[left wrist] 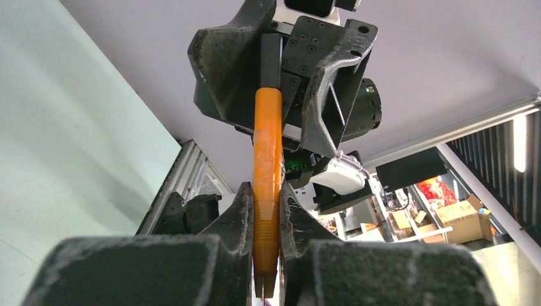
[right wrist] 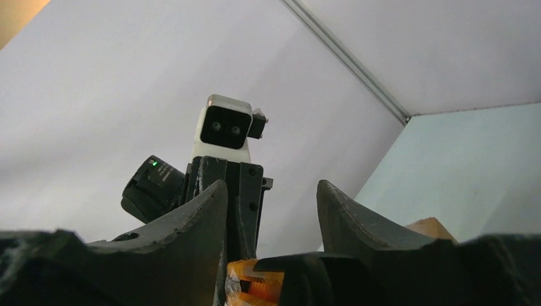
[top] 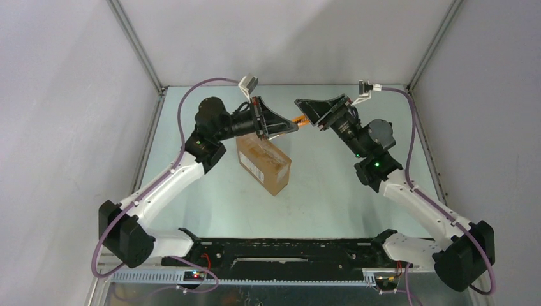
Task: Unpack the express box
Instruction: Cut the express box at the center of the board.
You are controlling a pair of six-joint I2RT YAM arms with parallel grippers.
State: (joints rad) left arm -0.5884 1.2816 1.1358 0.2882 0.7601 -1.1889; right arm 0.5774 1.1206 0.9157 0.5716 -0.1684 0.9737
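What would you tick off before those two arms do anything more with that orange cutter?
1. Hold of the left gripper on the utility knife: ok, clamped.
2. Hold of the right gripper on the knife's black end: cannot tell; its fingers flank it, contact unclear.
3. Blade extended: cannot tell, hidden.
4. The express box lying on the table, with neither gripper touching it: ok.
5. Box opened: not ok, it looks closed.

White walls (top: pixel 287 38) enclosed my pale green table (top: pixel 332 191) at nine, twelve and three o'clock; beyond, at four o'clock in the left wrist view, cardboard boxes (left wrist: pixel 464 220) and a lit strip light (left wrist: pixel 518 143) showed.
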